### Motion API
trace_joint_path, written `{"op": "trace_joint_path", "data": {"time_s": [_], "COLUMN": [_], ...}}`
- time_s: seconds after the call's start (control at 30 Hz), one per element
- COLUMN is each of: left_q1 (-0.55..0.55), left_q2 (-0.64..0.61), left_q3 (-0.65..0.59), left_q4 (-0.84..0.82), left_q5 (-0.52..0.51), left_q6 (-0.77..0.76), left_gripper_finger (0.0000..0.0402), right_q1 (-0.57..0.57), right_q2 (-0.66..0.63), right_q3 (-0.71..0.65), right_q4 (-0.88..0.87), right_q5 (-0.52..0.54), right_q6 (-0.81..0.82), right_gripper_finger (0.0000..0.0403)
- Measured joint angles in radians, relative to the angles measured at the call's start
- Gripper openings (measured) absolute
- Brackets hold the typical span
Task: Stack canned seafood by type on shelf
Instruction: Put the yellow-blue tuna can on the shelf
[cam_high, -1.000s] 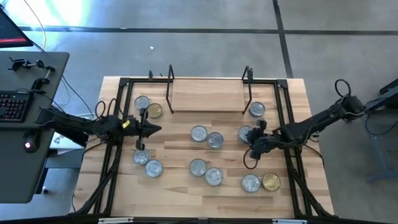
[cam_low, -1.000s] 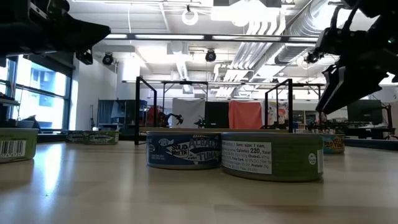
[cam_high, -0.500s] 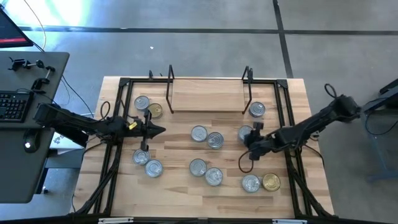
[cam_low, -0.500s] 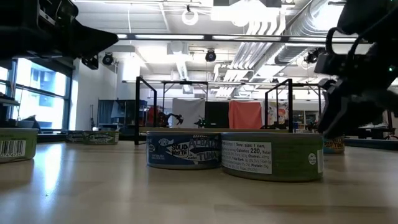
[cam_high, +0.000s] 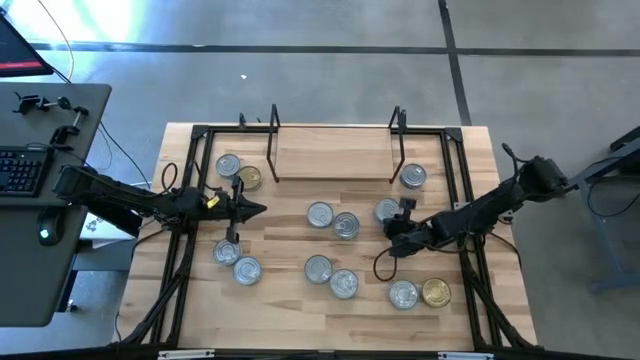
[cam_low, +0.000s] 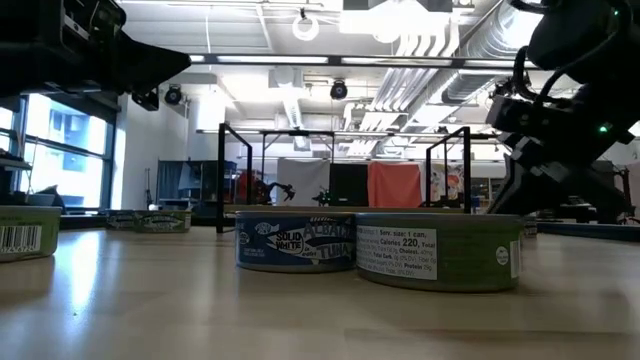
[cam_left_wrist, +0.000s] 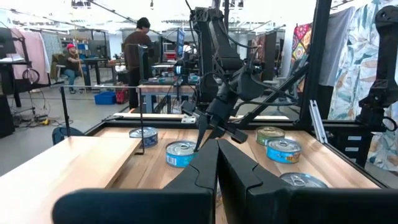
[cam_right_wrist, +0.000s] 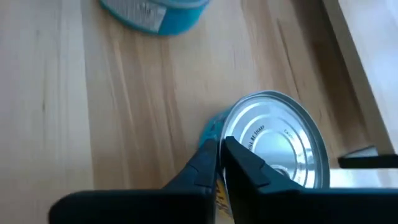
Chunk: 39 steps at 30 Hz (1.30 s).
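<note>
While hovering by tin (cam_right_wrist: 280, 146), right end effector (cam_right_wrist: 219, 149) closed (holding its rim).

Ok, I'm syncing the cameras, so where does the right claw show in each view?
High view: right claw right of centre, shut at a silver-lidded tin.
Low view: far right, behind the green tin.
Left wrist view: centre, tips down by that tin.
Right wrist view: bottom centre, at that tin's rim.
Shared landmark: that silver-lidded tin.
</note>
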Motion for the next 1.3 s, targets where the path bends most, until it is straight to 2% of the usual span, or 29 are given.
{"op": "trace_joint_path", "data": {"time_s": [0.2,0.4,0.67,0.93,1.3], "left_q1": [0.0,0.001,0.001,0.001,0.001], "left_q2": [0.0,0.0,0.0,0.0,0.0], "left_q3": [0.0,0.0,0.0,0.0,0.0], "left_q4": [0.031,0.03,0.03,0.03,0.029], "left_q5": [0.0,0.0,0.0,0.0,0.0], "left_q6": [0.001,0.01,0.009,0.009,0.009], "left_gripper_finger": [0.0001,0.0001,0.0001,0.0001,0.0001], "right_q1": [0.013,0.01,0.006,0.006,0.005], "right_q2": [-0.054,-0.058,-0.058,-0.059,-0.06], "right_q3": [0.023,0.074,0.108,0.113,0.113], "right_q4": [0.063,0.074,0.093,0.132,0.239], "right_q5": [-0.054,-0.019,0.078,0.056,0.108], "right_q6": [-0.021,-0.071,-0.101,-0.11,-0.2], "right_gripper_finger": [0.0002,0.0,0.0,0.0,0.0]}}
